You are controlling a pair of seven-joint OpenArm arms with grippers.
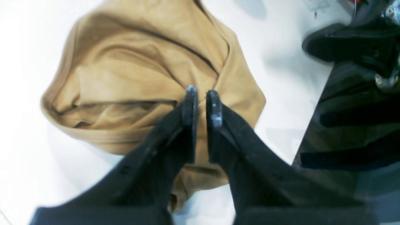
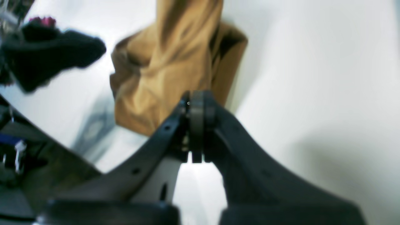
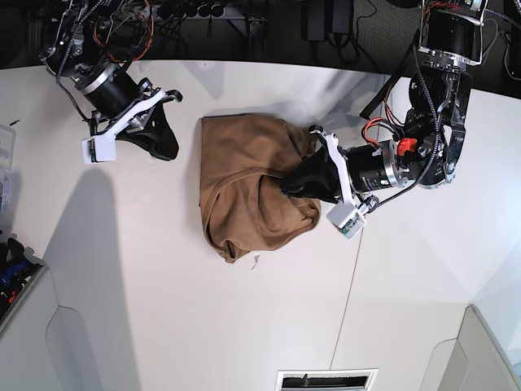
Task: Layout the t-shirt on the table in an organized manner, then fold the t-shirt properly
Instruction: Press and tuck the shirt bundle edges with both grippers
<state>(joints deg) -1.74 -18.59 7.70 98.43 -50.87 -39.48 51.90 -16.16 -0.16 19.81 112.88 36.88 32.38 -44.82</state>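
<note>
The tan t-shirt (image 3: 248,183) lies bunched in a rumpled heap on the white table (image 3: 146,285), with a small white tag (image 3: 254,262) poking out at its near edge. My left gripper (image 3: 287,187) reaches in from the right over the heap's right side. In the left wrist view its fingers (image 1: 190,103) stand a narrow slit apart, and the folds of the t-shirt (image 1: 131,81) lie beyond the tips of the left gripper (image 1: 202,93), not pinched. My right gripper (image 3: 169,149) hovers left of the shirt, apart from it. The right gripper (image 2: 197,97) is shut and holds nothing, with the t-shirt (image 2: 168,72) beyond it.
A thin dark seam (image 3: 350,277) runs across the table right of the shirt. A bin of small items (image 3: 12,273) sits at the left edge. A vent grille (image 3: 326,380) is at the near edge, and cables (image 3: 244,12) line the back.
</note>
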